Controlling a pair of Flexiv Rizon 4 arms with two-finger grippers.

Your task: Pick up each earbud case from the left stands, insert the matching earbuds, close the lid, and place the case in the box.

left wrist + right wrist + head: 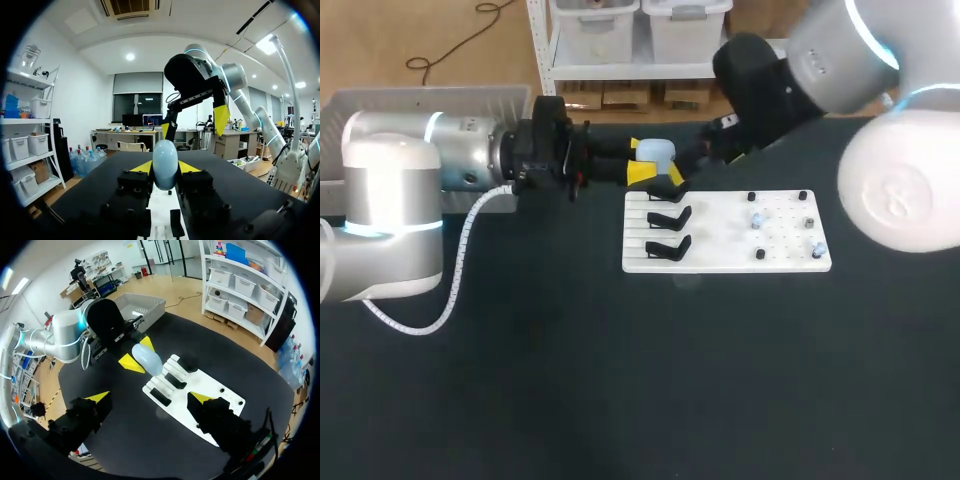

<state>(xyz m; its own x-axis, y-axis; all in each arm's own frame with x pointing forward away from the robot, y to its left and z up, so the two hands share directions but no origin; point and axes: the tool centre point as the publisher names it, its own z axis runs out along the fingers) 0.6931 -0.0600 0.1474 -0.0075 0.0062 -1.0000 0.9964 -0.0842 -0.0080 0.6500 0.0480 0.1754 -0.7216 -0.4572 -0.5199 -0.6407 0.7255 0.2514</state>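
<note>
Black table (620, 400) carries one white board (720, 262), taken here as the reference for all positions.

Three black stands (670, 217) sit in a row on the board's left part. None of them holds a case. On the board's right part are small pieces, taken to be the earbuds (758, 218). They are too small to sort by colour with confidence.

Above the board's far left corner, clear of it, the left gripper (657, 170) has its fingers clamped on the pale blue earbud case (657, 152), one yellow tip on each flank. The lid shows no gap and appears closed.

The right gripper (149, 397) hangs above the board's far edge, just beyond the case, with its fingers wide apart and nothing between them.

The grey box (420, 100) lies well apart from the board, beyond its far left corner.

Judgement: case lifted, lid opening and earbud insertion not yet done.

Risks noted:
- The shell is smooth and rounded, and it is gripped at only two places. A push on the lid could turn it or squeeze it out of the grip
- The two grippers are close together over the board's far edge, so a misjudged approach could bring their fingers into contact
- The earbuds are tiny, so a mismatched or dropped pick is plausible
</note>
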